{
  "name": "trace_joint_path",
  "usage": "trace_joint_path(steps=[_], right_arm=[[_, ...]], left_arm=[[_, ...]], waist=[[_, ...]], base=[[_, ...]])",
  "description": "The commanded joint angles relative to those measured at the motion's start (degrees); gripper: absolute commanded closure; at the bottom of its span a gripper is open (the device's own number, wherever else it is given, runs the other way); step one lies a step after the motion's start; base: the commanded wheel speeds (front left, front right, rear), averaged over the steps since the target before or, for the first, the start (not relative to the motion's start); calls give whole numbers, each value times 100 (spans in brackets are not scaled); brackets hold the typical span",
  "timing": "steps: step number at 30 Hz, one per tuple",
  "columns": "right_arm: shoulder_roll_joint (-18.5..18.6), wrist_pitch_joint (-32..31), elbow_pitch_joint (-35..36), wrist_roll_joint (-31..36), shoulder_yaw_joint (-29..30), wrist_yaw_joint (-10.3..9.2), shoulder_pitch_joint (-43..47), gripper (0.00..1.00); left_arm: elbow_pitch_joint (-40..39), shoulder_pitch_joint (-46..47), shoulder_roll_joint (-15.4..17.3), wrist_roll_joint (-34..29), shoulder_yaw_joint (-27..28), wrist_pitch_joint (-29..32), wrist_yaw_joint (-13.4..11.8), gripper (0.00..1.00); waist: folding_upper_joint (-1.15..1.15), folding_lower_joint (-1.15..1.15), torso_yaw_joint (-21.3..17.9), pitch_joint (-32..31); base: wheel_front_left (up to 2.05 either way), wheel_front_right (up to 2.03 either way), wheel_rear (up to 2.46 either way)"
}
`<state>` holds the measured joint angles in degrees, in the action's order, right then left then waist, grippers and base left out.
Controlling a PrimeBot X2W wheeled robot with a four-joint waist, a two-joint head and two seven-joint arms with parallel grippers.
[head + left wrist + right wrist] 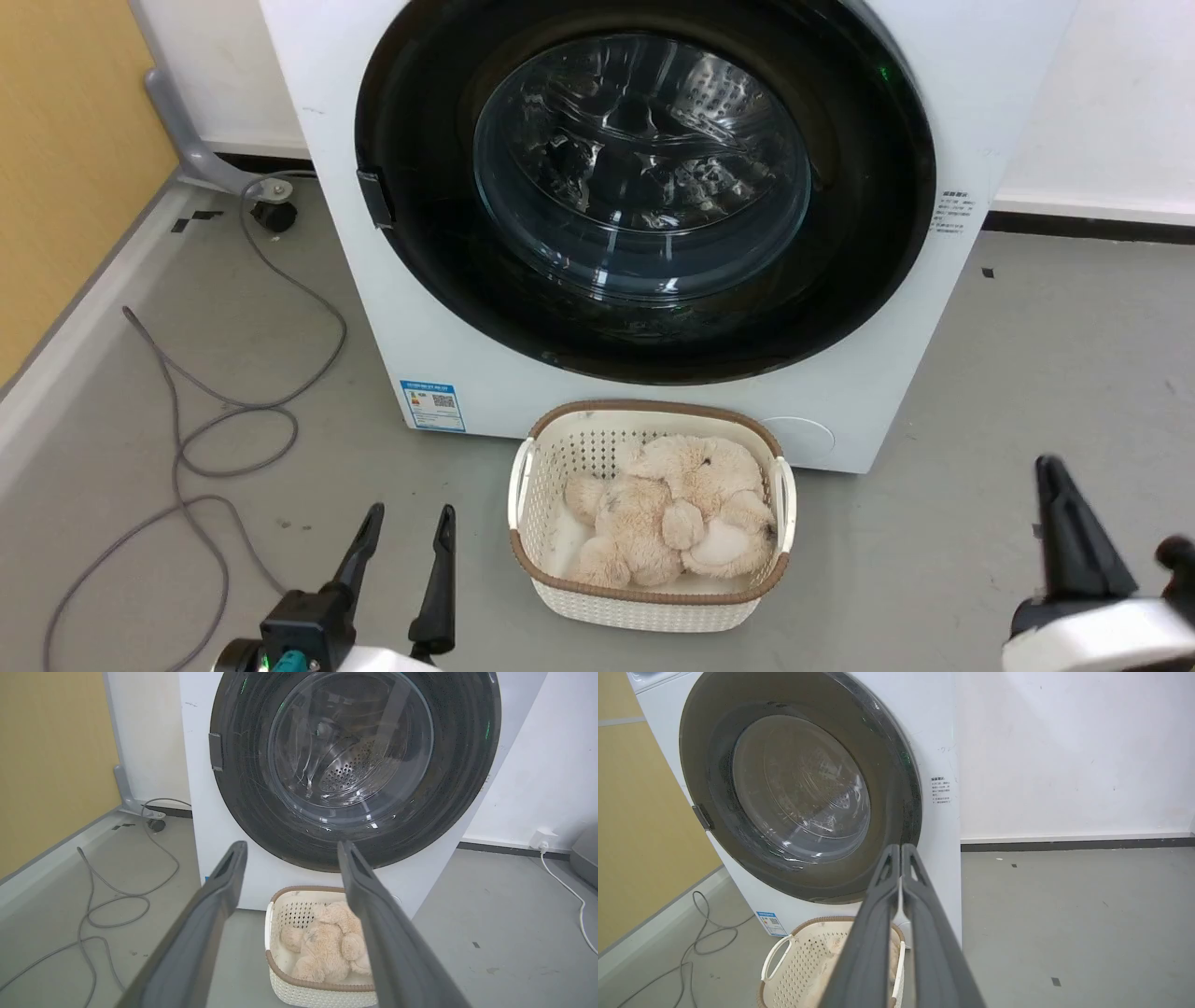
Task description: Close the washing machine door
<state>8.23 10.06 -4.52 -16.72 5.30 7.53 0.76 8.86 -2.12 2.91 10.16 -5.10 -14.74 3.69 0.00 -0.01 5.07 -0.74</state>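
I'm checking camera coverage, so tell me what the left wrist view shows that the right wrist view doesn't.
Left wrist view, not the right wrist one: the open left hand and a white plug and cable at the wall. Right wrist view, not the left: the right hand, fingers pressed together. Both: the washing machine door seemingly shut against the washing machine, the white basket before it, and a grey cable on the floor.

Glossy black door, probably glass-centred.
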Motion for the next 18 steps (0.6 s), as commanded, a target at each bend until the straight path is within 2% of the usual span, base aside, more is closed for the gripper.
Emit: trace_joint_path(steps=[1,2,8,18], right_arm=[[-110,-47,147,110,21,-4,162,12],[-175,-101,211,161,41,-4,250,0],[-369,-176,399,352,37,-4,597,0],[-437,-126,321,373,-28,-4,716,0]], left_arm=[[32,-81,17,-50,-15,-26,10,0],[58,-99,17,-63,-26,-26,7,0],[127,-178,15,-109,-79,-26,-6,0],[116,-189,47,-195,-93,-26,-41,0]], waist=[[0,1,-13,-8],[0,1,-18,-11],[0,1,-26,-29],[0,1,-2,-17]], base=[[0,0,0],[0,0,0],[0,0,0],[0,0,0]])
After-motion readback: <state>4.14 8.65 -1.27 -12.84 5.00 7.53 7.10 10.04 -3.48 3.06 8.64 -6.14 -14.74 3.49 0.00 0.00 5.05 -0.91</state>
